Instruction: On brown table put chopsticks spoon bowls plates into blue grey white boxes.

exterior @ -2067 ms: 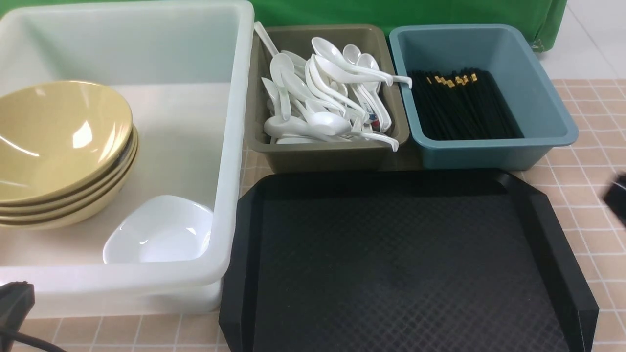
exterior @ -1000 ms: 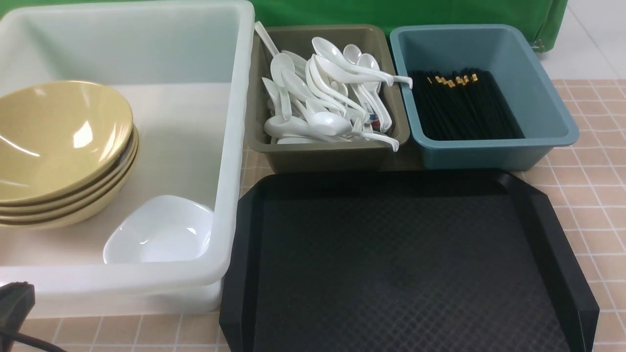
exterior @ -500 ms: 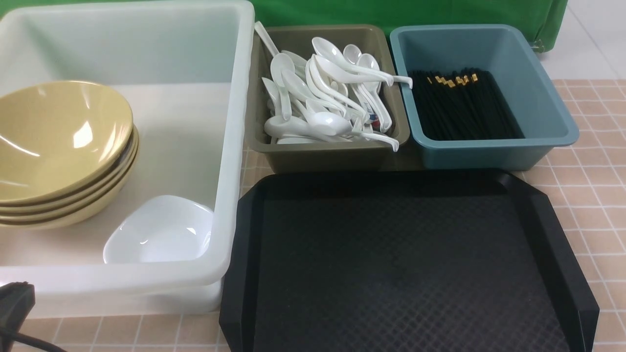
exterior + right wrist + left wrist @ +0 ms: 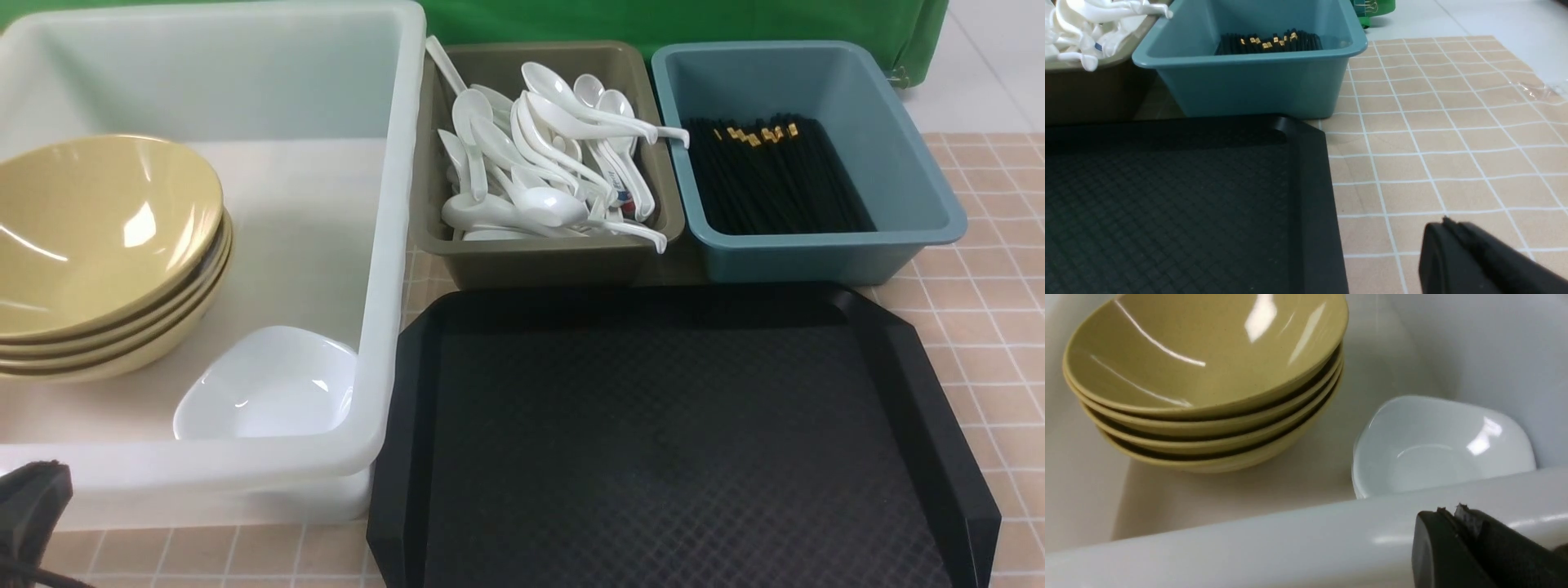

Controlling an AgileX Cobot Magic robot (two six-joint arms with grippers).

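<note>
The white tub (image 4: 384, 245) holds a stack of yellow bowls (image 4: 98, 237) and a small white plate (image 4: 265, 384). The bowls (image 4: 1204, 375) and the plate (image 4: 1441, 445) also show in the left wrist view. The grey bin (image 4: 539, 257) holds several white spoons (image 4: 539, 163). The blue bin (image 4: 816, 253) holds black chopsticks (image 4: 771, 175). My left gripper (image 4: 1453, 512) is shut and empty, just outside the tub's near rim (image 4: 1290, 535); it shows at the front view's lower left corner (image 4: 37, 482). My right gripper (image 4: 1447, 223) is shut and empty, low over the brown table (image 4: 1433, 134), out of the front view.
A black octagonal tray (image 4: 669, 441) lies in front of the grey and blue bins, with nothing on it. Its right rim (image 4: 1312, 196) runs beside my right gripper. A green cloth (image 4: 653, 20) hangs behind the bins.
My right gripper left the front view's right edge about two seconds ago. My left gripper has shifted slightly up and right at the lower left corner. The dishes have not moved.
</note>
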